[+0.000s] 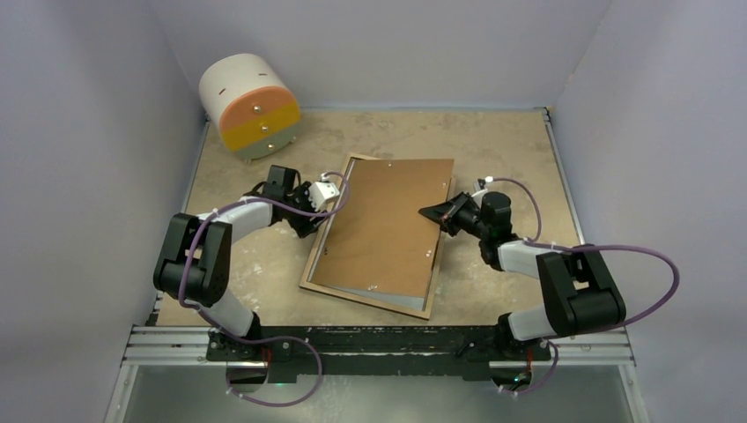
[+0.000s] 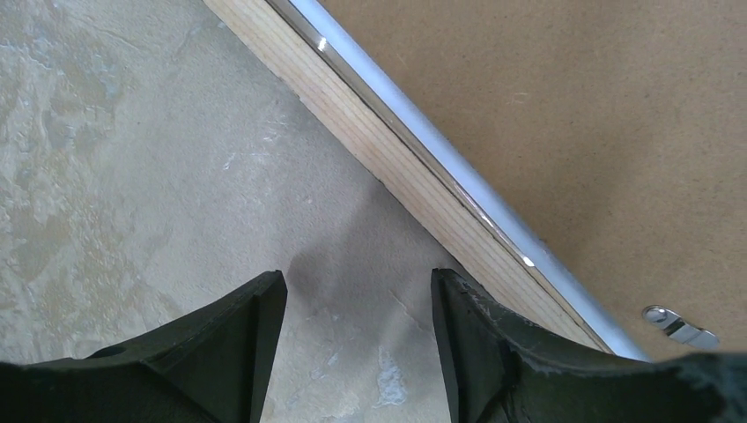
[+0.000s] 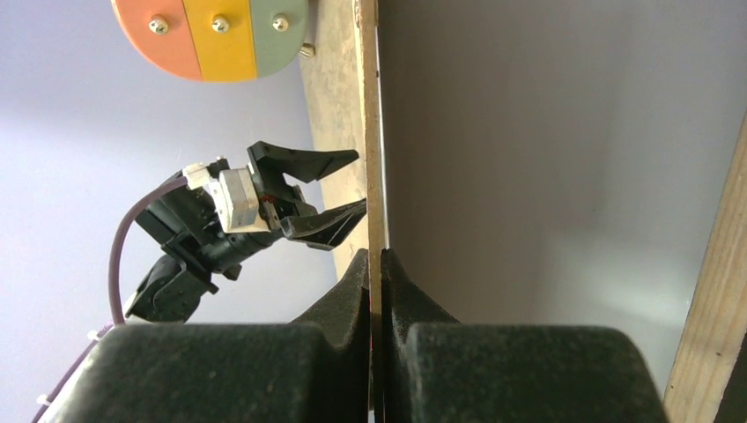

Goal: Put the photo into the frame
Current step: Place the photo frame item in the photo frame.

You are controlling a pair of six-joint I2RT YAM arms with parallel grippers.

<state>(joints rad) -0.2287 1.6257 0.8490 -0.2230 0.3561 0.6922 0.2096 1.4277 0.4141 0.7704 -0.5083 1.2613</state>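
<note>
The frame (image 1: 322, 240) lies face down mid-table, its light-wood back rim (image 2: 370, 150) upward. A brown backing panel (image 1: 388, 225) rests on it, slightly askew. My right gripper (image 1: 426, 212) is shut on this panel's right edge (image 3: 372, 132), which shows edge-on between the jaws (image 3: 374, 260). Beneath the panel a pale grey sheet (image 3: 546, 176) fills the frame; a strip of it (image 2: 458, 163) shows beside the rim. It looks like the photo's reverse, but I cannot tell for sure. My left gripper (image 1: 335, 196) stands open over bare table (image 2: 359, 291), just left of the frame's rim.
A round drawer unit (image 1: 251, 106) with orange, yellow and green fronts stands at the back left. A small metal tab (image 2: 678, 326) sits on the backing panel. Pale walls enclose the table on three sides, and the arm bases line the near edge.
</note>
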